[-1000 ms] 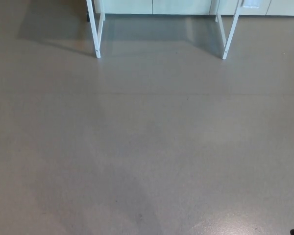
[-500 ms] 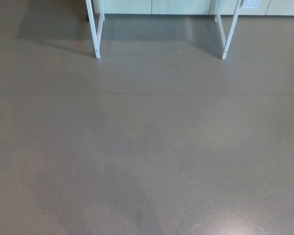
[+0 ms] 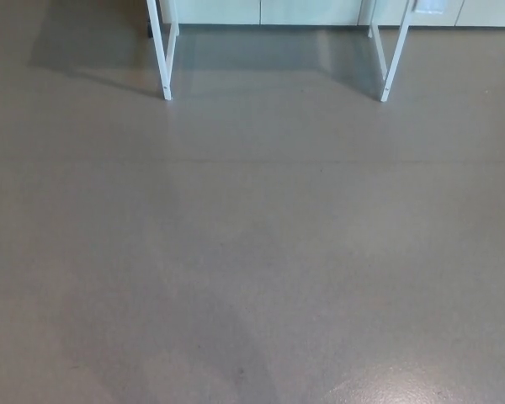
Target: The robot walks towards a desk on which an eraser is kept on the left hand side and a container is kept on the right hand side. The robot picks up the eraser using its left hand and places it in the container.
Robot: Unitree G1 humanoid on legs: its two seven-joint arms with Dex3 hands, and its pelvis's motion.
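Two white desk legs, one at eleven o'clock (image 3: 163, 63) and one at one o'clock (image 3: 390, 63), sit where they sat a second ago above the bare grey floor (image 3: 252, 252); the view has barely shifted, so the approach is probably still in its early stage. A dark sliver at five o'clock has gone. Neither hand shows, so the fingers' state cannot be told. Tabletop, eraser and container lie beyond the top edge.
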